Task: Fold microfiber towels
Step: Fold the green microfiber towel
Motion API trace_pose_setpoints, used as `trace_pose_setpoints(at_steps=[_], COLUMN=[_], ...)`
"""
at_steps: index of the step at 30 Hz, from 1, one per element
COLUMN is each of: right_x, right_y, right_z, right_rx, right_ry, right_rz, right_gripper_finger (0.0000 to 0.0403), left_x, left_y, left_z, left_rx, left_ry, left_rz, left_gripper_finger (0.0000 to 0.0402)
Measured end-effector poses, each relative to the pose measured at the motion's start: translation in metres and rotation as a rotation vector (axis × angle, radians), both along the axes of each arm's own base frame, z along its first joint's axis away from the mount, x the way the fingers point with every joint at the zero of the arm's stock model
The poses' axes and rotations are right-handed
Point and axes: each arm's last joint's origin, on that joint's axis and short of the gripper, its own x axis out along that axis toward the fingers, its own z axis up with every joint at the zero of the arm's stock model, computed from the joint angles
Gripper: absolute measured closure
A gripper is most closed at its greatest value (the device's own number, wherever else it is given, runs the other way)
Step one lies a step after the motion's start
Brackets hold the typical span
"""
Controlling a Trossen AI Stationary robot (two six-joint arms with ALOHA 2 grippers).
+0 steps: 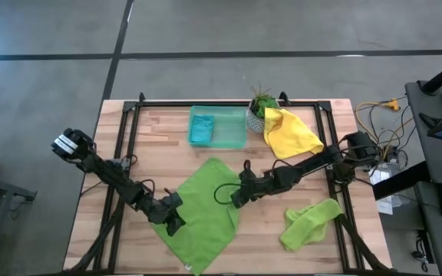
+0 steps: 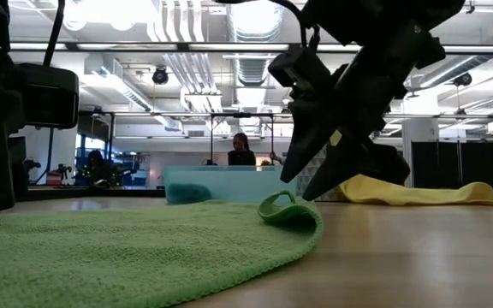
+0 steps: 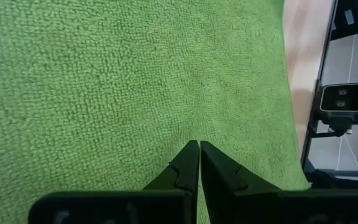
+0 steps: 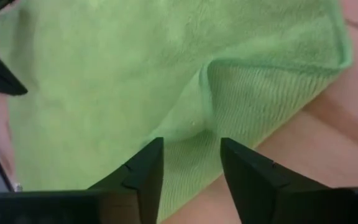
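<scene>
A translucent green rectangular plastic tray (image 1: 235, 130) is seen on the wooden slatted table (image 1: 159, 142), well beyond the two grippers at the far edge. A small potted green plant in a pale patterned pot (image 1: 260, 110) is set just beside the tray, on the right gripper's side. Loose cables with a yellow connector (image 1: 382, 107) are seen off the table past the right arm. Two people (image 2: 241, 151) are glimpsed in the room behind.
</scene>
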Motion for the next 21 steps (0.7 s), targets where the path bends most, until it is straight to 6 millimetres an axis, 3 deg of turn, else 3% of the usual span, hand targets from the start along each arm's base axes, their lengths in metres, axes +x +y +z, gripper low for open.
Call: trace_pose_setpoints(at_steps=[6, 13, 17, 21], right_x=[0.002, 0.014, 0.021, 0.023], right_y=[-0.010, -0.015, -0.012, -0.012], right_z=[0.000, -0.013, -0.013, -0.011], right_rx=[-0.008, 0.020, 0.021, 0.003], right_ry=[-0.001, -0.007, -0.027, -0.039], right_rz=[-0.018, 0.051, 0.086, 0.113], right_gripper_finger=[0.0232, 0.0248, 0.0272, 0.0327], left_x=[0.000, 0.000, 0.000, 0.000], left_y=[0.000, 0.000, 0.000, 0.000], left_z=[0.000, 0.000, 0.000, 0.000], left_rx=[0.000, 0.001, 0.001, -0.006], left_ry=[-0.001, 0.000, -0.001, -0.007], left_rz=[0.000, 0.000, -0.001, -0.002], left_gripper_finger=[0.0402, 0.0402, 0.0402, 0.0402])
